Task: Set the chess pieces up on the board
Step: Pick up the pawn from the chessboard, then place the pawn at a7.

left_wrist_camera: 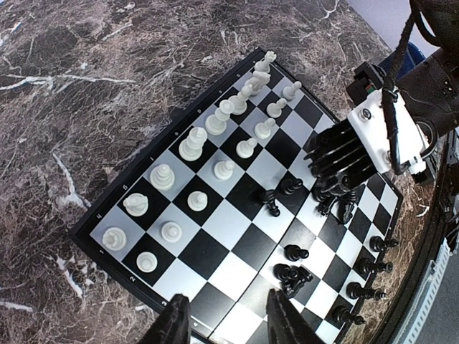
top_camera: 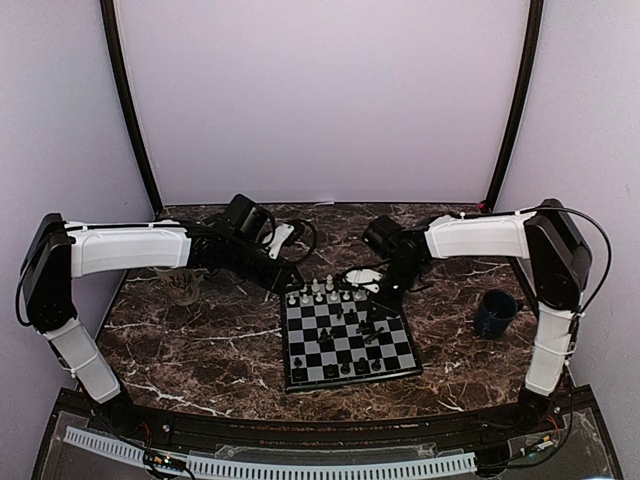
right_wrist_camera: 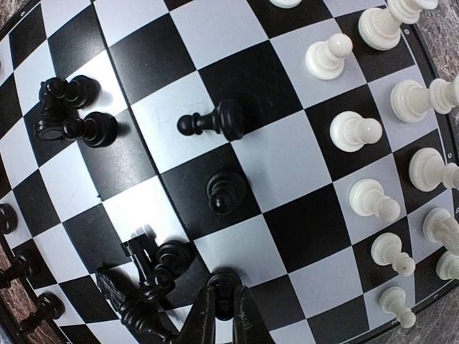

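The board [top_camera: 352, 381] lies in the middle of the table. White chess pieces [left_wrist_camera: 193, 143] stand in two rows along its far side. Black chess pieces [right_wrist_camera: 143, 279] are scattered on it, some tipped over, such as a pawn [right_wrist_camera: 215, 120] lying on a light square. My right gripper [right_wrist_camera: 224, 308] is low over the board, shut on a black pawn [right_wrist_camera: 224, 281] that stands at a square's edge. My left gripper [left_wrist_camera: 226, 304] hovers open above the board's left edge with nothing between its fingers. From above, the right gripper [top_camera: 372, 322] is over the board's right half and the left gripper [top_camera: 290, 283] at its far left corner.
A dark blue mug [top_camera: 495, 313] stands right of the board. A clear glass [top_camera: 183, 285] stands at the left under the left arm. Walls close in the table on three sides.
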